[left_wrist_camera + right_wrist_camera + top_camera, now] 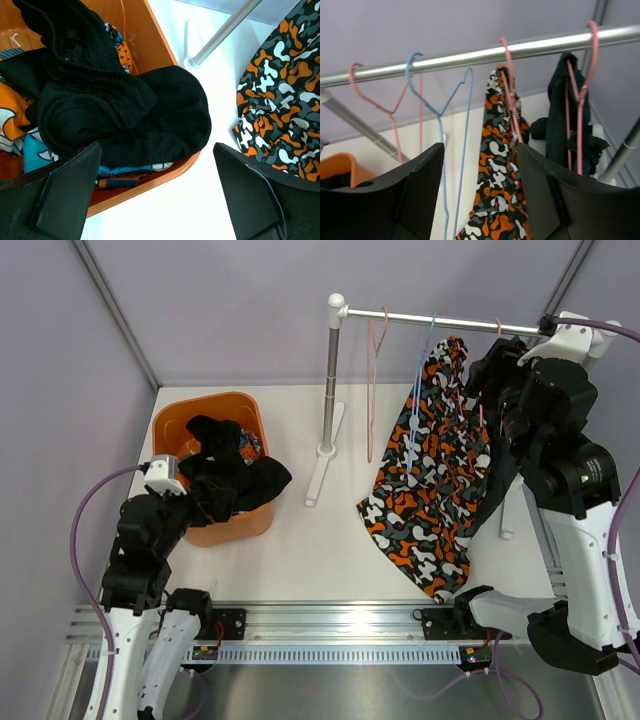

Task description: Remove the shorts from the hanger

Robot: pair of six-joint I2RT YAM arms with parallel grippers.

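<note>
1. The right gripper (479,150) is raised to the rail (470,55) with its fingers spread and nothing between them. The camouflage shorts (430,490) hang just beyond the gap; whether a finger touches the cloth cannot be told.
2. The left gripper (156,147) is likewise spread and empty. It hovers by the rim of the orange basket (235,405), just beside the black shorts (125,115).
3. The camouflage pair hangs on a pink hanger (507,70). The navy shorts (557,100) hang beside it on another pink hanger (592,50), nearer the rail's end. The black pair lies in the basket, spilling over the rim, with the teal-and-orange shorts (35,155) underneath.
4. The cloth looks soft, light and floppy — it should sag and slip off thin wire easily. The hanger is probably light too and may swing or lift off with the shorts. The bunched top by the wire seems the best hold.
5. Count: four shorts — two hung, two in the basket. There are four hangers, three pink and one blue, and one pink hanger (390,111) and the blue hanger (439,120) are bare. There is one rail and one basket.
</note>
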